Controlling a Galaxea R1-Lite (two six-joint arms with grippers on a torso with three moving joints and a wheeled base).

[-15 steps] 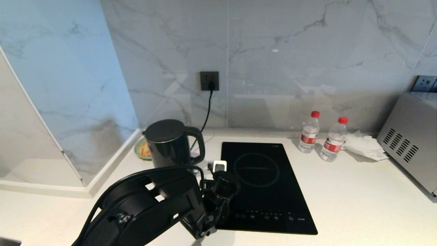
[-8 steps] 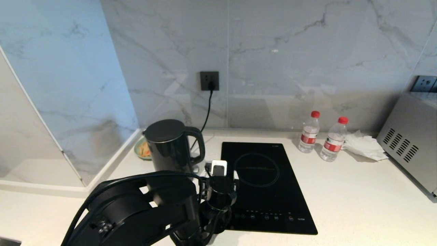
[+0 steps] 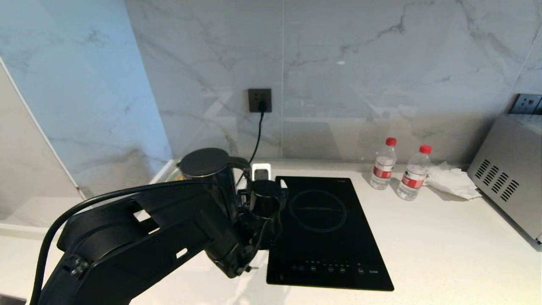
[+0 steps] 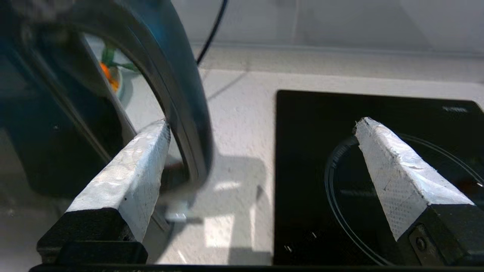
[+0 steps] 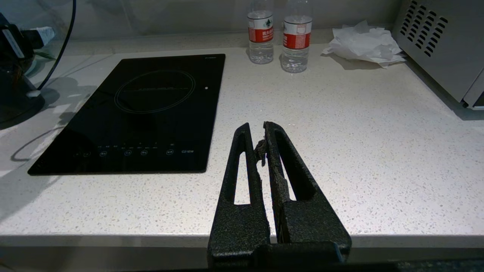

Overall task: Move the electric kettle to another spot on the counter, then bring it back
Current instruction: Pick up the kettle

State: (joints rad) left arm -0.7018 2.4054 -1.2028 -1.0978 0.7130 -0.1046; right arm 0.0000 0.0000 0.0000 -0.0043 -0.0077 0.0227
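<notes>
The glossy black electric kettle (image 3: 206, 169) stands at the back left of the white counter (image 3: 423, 237), its loop handle (image 4: 181, 94) facing the hob. My left gripper (image 3: 269, 176) is at that handle, open wide. In the left wrist view (image 4: 262, 124) the handle's arc runs down inside the gap, close to one white finger (image 4: 124, 177); the other finger (image 4: 393, 177) hangs over the hob. My right gripper (image 5: 255, 128) is shut and holds nothing, just before the counter's front edge.
The black hob (image 3: 326, 228) lies right of the kettle. Two water bottles (image 3: 383, 163) and crumpled tissue (image 3: 451, 180) sit at the back right beside a steel appliance (image 3: 508, 178). A cord runs from the wall socket (image 3: 259, 100). A small dish (image 4: 109, 73) stands behind the kettle.
My left arm has risen higher above the counter, bringing the open gripper up to the kettle's handle. The kettle has not moved.
</notes>
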